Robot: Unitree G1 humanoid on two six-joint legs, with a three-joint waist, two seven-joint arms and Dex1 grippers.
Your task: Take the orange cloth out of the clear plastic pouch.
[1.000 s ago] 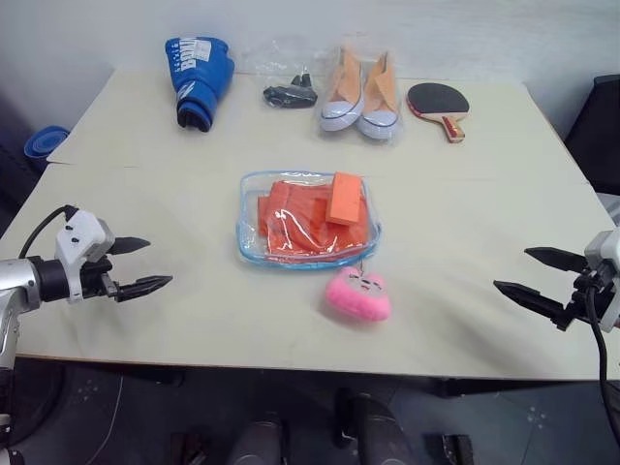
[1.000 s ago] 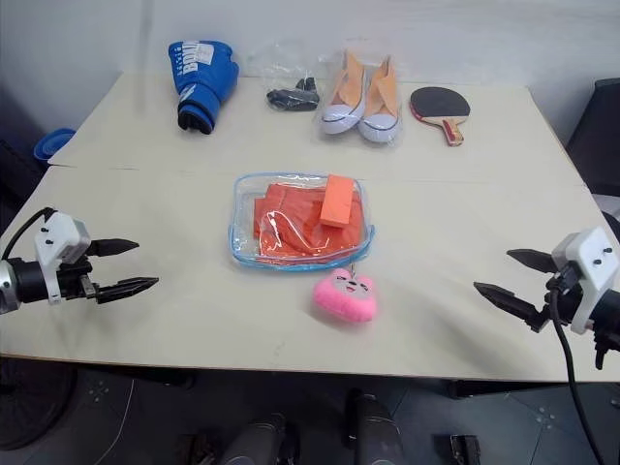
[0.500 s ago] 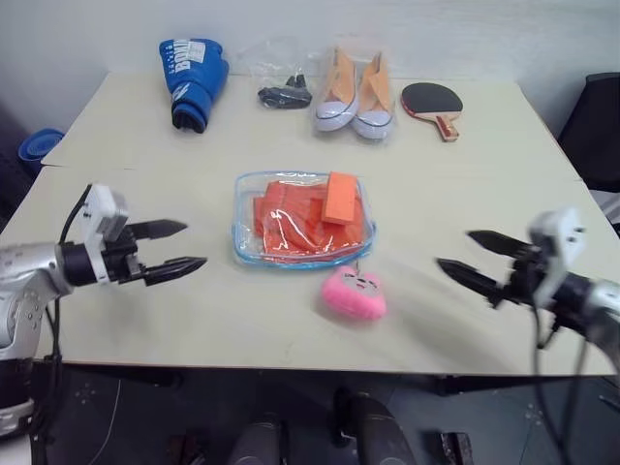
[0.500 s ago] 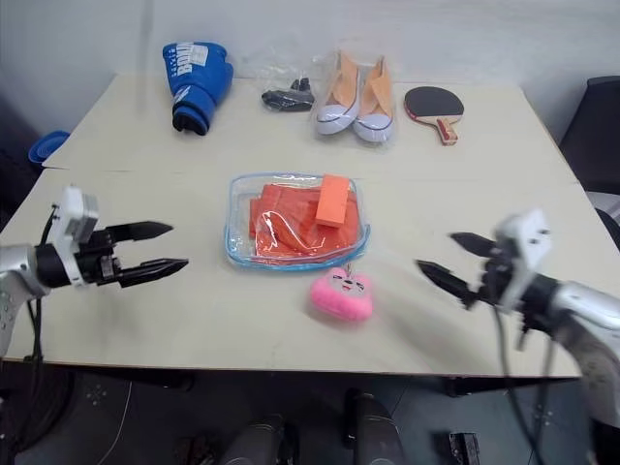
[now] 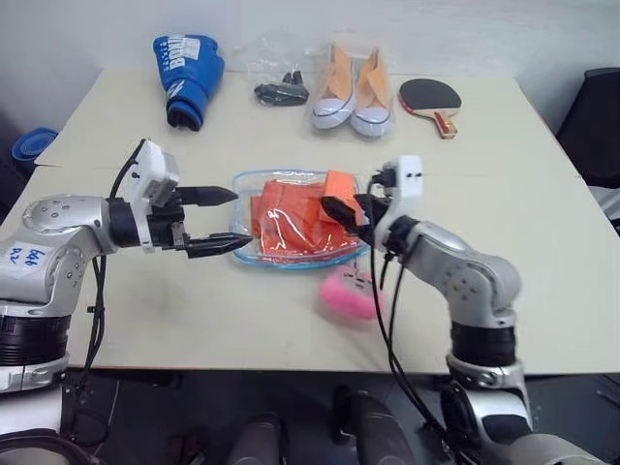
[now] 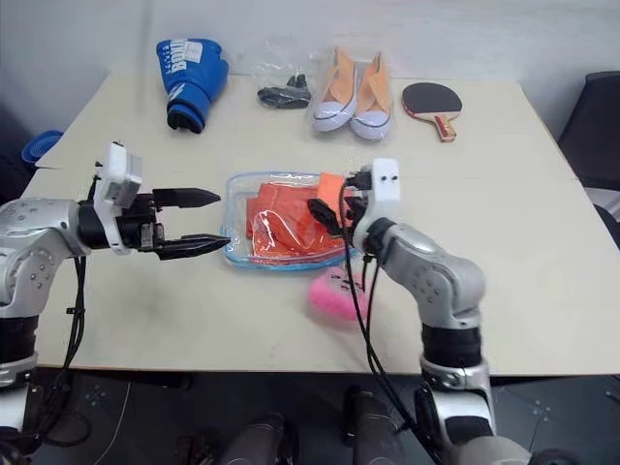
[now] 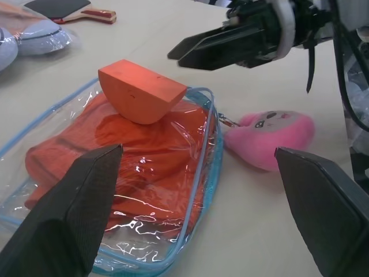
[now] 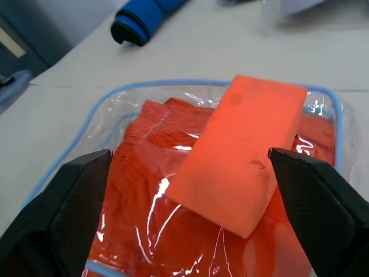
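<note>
Both claws stand wide and empty: the left gripper (image 5: 221, 221) at centre left, the right gripper (image 5: 344, 215) at mid-frame, closing on the clear plastic pouch (image 5: 248, 250) from either side. Its orange cloth (image 5: 291, 228) lies inside, an orange block (image 5: 339, 189) resting on top. This looks like the approach step; next, the block probably needs clearing and the pouch pinning before the cloth is pulled.

Bright orange cloth (image 7: 144, 156) fills the blue-trimmed clear pouch (image 7: 199, 190); charm (image 7: 271, 138) seemingly pink.
</note>
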